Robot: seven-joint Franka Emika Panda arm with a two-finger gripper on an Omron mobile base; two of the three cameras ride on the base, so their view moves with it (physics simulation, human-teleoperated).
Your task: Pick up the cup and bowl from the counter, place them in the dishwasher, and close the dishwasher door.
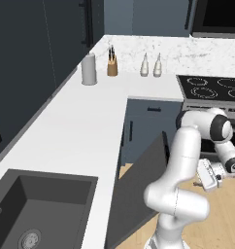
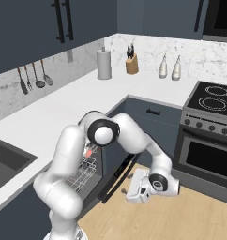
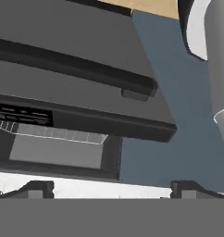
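Slate-grey dishwasher door [image 2: 116, 171] sits partly open, wire rack [image 2: 82, 176] showing inside; gripper [image 3: 109, 189] hangs near its handle [image 3: 77, 69], jaws wide apart, empty.

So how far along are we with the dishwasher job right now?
Neither the cup nor the bowl shows on the counter, and a reddish thing, maybe the bowl, sits by the white rack; the cup I can't confirm. In hand: the open pincer is low beside the dishwasher door, which is partly open, its handle close ahead. Left: shutting the door.
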